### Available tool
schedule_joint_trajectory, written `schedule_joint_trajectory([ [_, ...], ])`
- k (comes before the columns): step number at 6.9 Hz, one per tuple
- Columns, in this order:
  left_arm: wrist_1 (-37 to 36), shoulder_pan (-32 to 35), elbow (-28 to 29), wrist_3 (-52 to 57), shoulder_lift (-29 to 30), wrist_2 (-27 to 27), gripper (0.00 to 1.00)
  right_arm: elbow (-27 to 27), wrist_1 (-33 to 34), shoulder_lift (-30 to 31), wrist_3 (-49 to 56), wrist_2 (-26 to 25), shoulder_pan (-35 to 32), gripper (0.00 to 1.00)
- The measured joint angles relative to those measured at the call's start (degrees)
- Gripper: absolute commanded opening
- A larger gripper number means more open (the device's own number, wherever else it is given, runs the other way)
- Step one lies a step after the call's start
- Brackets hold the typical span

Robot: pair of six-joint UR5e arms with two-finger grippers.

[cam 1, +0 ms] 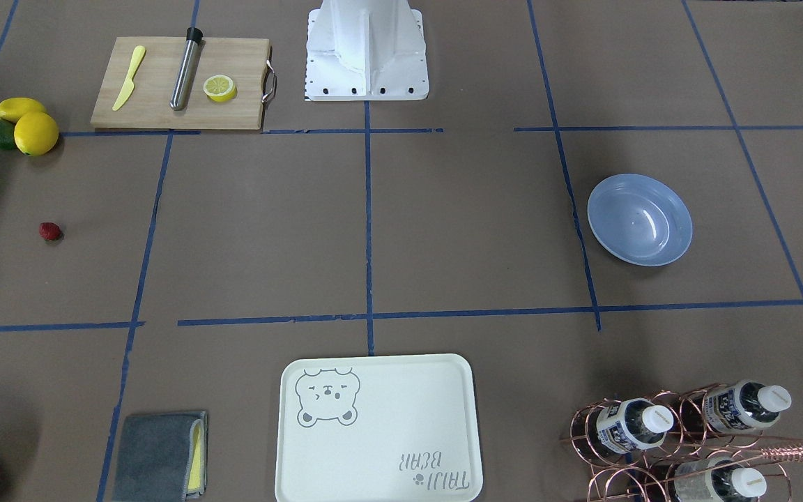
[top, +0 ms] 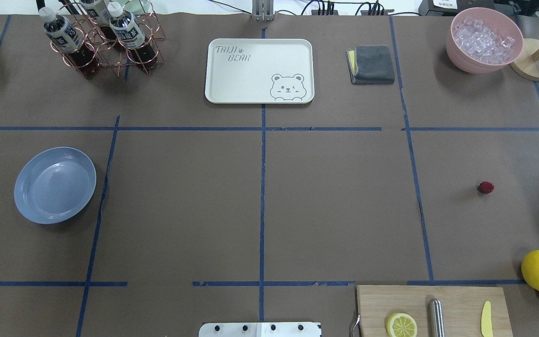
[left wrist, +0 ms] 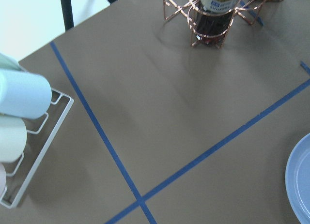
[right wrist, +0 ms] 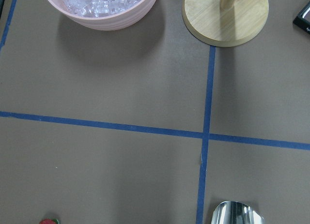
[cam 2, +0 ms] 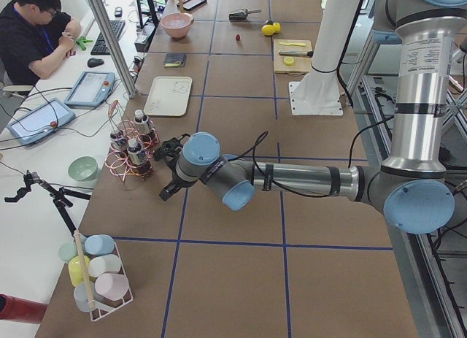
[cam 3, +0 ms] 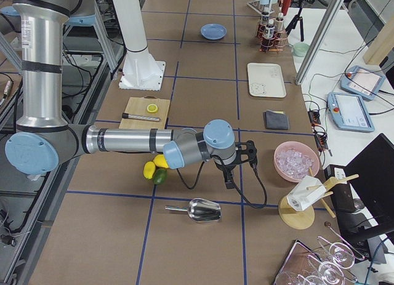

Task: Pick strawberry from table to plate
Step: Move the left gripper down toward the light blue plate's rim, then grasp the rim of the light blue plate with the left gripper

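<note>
From my station I see the strawberry (top: 485,187) lying alone on the table (top: 335,201) at the right middle of the overhead view. It is well apart from the plate (top: 54,185), which sits bare at the left middle of the same view. In the right wrist view the berry just peeks in at the bottom left edge, with the pink bowl of ice (right wrist: 101,6) at the top. The right gripper (cam 3: 240,165) shows only in the right side view, over the table near the center of the frame, between the lemons (cam 3: 149,170) and the bowl. Its fingers are apart. The left gripper (cam 2: 166,170) shows only in the left side view, left of center, just beside the copper bottle rack (cam 2: 130,152), and it is open too. The left wrist view catches a slice of the plate at its lower right edge. A cutting board (top: 431,309) lies at the bottom right of the overhead view, and a cream tray (top: 259,70) at top center.
</note>
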State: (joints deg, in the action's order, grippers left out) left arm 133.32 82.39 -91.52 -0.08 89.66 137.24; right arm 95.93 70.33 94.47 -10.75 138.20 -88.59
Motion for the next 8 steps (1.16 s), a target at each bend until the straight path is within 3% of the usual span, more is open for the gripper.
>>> schedule_joint_trajectory([
  [1, 2.63, -4.17, 0.09, -7.17, -1.0, -0.05, 1.0, -0.01, -0.21, 0.08, -0.31, -0.04, 0.0, 1.0],
  [2, 5.85, -8.0, 0.01, -15.97, -2.64, -1.59, 0.93, -0.08, -0.28, 0.23, -0.38, -0.11, 0.0, 1.0],
  [3, 10.36, -11.51, 0.02, -23.31, -5.0, -4.57, 0.79, -0.14, -0.29, 0.46, -0.43, -0.18, -0.01, 1.0],
  [4, 14.37, -14.2, 0.13, -30.09, -7.04, -6.81, 0.74, -0.29, -0.28, 0.64, -0.47, -0.18, 0.0, 1.0],
  [8, 21.59, -23.98, 2.41, -45.95, -9.52, -14.72, 0.72, -1.18, -0.28, 0.8, -0.5, -0.2, -0.01, 1.0],
])
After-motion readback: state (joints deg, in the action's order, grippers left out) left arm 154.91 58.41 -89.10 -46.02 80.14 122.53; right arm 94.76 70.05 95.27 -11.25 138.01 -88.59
